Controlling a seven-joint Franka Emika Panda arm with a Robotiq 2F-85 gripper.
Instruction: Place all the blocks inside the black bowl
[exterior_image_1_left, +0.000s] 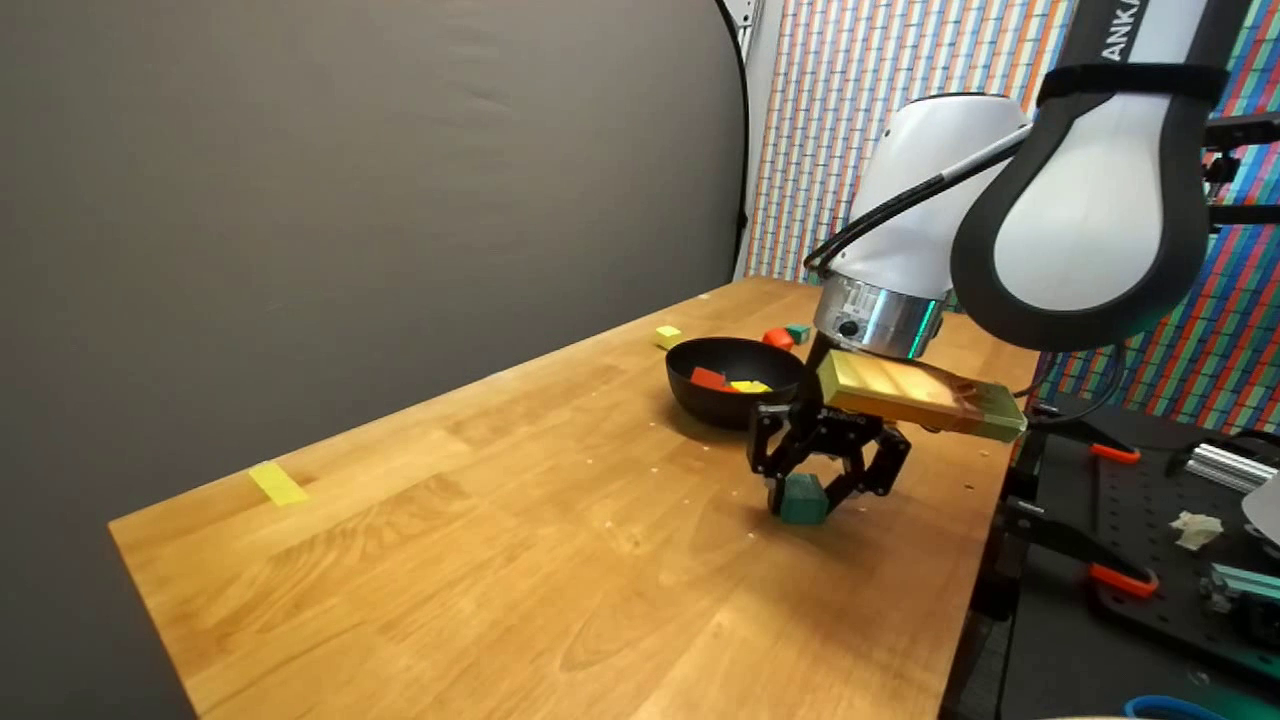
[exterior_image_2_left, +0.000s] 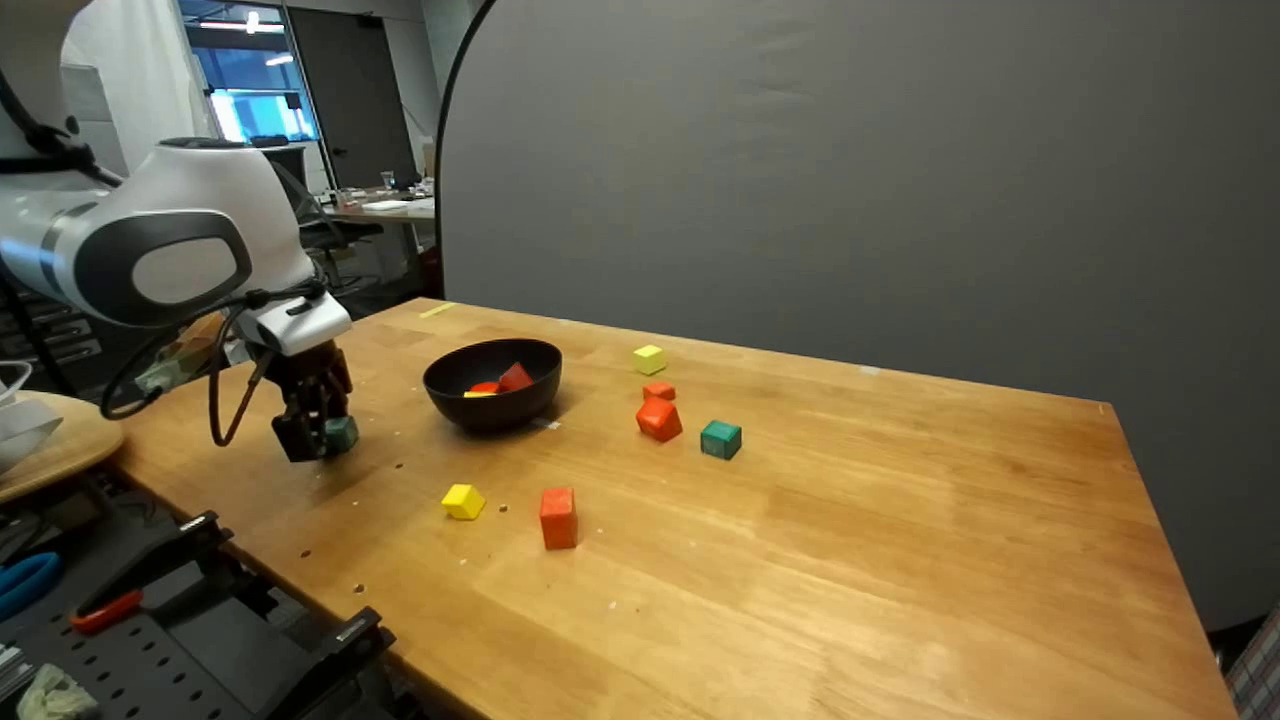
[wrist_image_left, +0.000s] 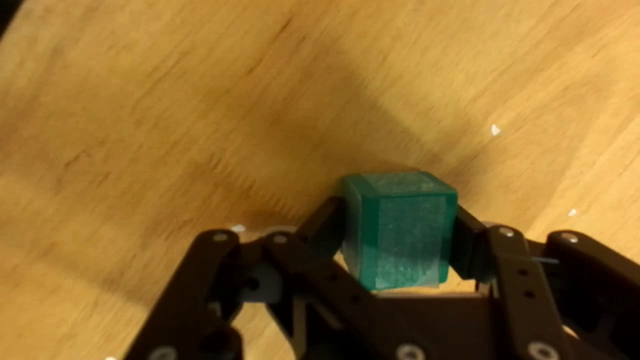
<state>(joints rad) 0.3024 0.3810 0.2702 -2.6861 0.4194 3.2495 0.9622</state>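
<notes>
While its edges are marked out in deep green, the visible faces of the green block (wrist_image_left: 410, 235) are overlaid with paler, cloudy patches, and a cube-like form is shown. It is gripped by the black fingers (wrist_image_left: 470, 245), which are parted by its breadth alone; contact on two opposite sides is seen in the wrist view. The block is thus set between them, at their tips; whether the surface (exterior_image_1_left: 500, 580) is touched by its underside cannot be told. In both exterior views it is seen apart from the black bowl (exterior_image_2_left: 490, 420) and closer than it to the surface's edge along the black perforated plate (exterior_image_1_left: 1140, 510). Red and yellow blocks (exterior_image_2_left: 515, 378) are contained in the bowl. In an exterior view, a pale yellow block (exterior_image_2_left: 649, 360) is seen near the edge along the grey screen (exterior_image_2_left: 850, 200), with two orange-red blocks (exterior_image_2_left: 659, 419) and another green block (exterior_image_2_left: 720, 440) close by; toward the plate's edge, a bright yellow block (exterior_image_2_left: 463, 502) is placed near an oblong orange-red block (exterior_image_2_left: 558, 518).
</notes>
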